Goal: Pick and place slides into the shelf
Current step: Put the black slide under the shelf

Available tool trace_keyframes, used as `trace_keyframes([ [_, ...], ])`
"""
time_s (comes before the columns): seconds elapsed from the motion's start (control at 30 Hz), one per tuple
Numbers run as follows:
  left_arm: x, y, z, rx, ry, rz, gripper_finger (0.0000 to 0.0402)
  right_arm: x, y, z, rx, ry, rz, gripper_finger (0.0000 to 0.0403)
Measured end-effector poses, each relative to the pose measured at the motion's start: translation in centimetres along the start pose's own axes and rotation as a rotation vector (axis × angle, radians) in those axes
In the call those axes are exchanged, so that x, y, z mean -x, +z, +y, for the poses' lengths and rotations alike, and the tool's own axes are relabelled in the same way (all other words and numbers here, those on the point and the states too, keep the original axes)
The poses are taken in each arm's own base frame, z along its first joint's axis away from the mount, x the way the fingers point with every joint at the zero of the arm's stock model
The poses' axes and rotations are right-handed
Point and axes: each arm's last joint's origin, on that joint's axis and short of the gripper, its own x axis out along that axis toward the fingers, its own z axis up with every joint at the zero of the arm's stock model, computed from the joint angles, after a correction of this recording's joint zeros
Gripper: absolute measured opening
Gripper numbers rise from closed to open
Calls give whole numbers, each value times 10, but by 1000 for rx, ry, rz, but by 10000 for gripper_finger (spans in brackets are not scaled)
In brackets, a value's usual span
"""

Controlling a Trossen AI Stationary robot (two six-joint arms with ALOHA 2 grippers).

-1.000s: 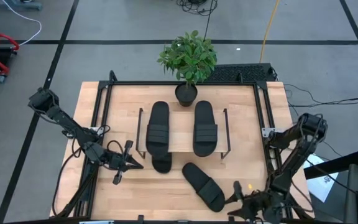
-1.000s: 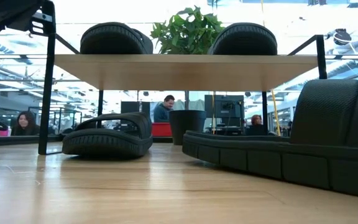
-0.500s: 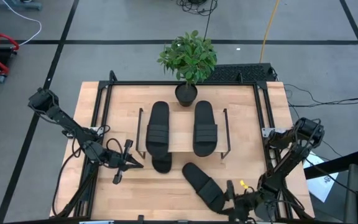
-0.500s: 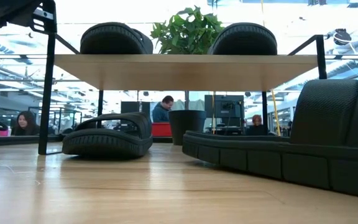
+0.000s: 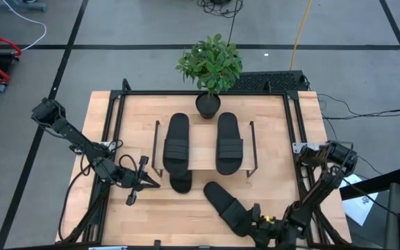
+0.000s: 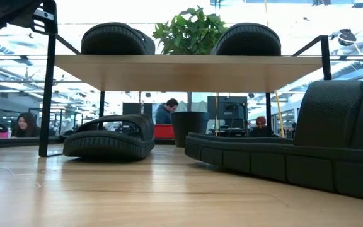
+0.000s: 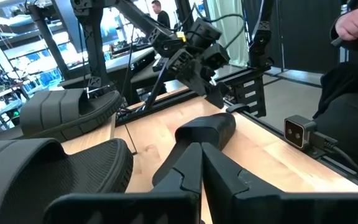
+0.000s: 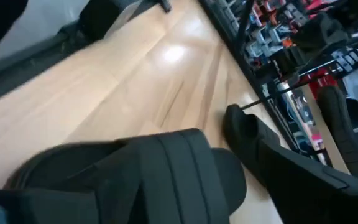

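2 slides atop shelf. Right gripper spread wide beside slide near table's front edge. Left gripper closed, empty.

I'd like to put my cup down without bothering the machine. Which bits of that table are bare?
Bare wood lies along the table's left edge beside the shelf, and between the shelf and the table's right edge. The front is crowded: the left gripper, shut, the right gripper at a loose slide, and another slide under the shelf.
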Motion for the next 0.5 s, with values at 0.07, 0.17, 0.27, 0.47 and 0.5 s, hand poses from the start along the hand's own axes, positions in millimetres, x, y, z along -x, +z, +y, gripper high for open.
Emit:
trace_keyframes([
  [0.07, 0, 0, 0, 2, 0, 0, 5, -1, 3, 1, -9, 2, 8, 317],
  [0.17, 0, 0, 0, 8, -1, 1, 2, -1, 5, 1, -57, 8, 14, 332],
  [0.27, 0, 0, 0, 7, -1, 1, 10, -1, 4, 2, -100, 41, 35, 337],
  [0.47, 0, 0, 0, 8, -1, 2, 20, -8, -4, -1, -151, 66, 98, 337],
  [0.5, 0, 0, 0, 8, -1, 1, 18, -9, -5, -2, -153, 65, 110, 337],
])
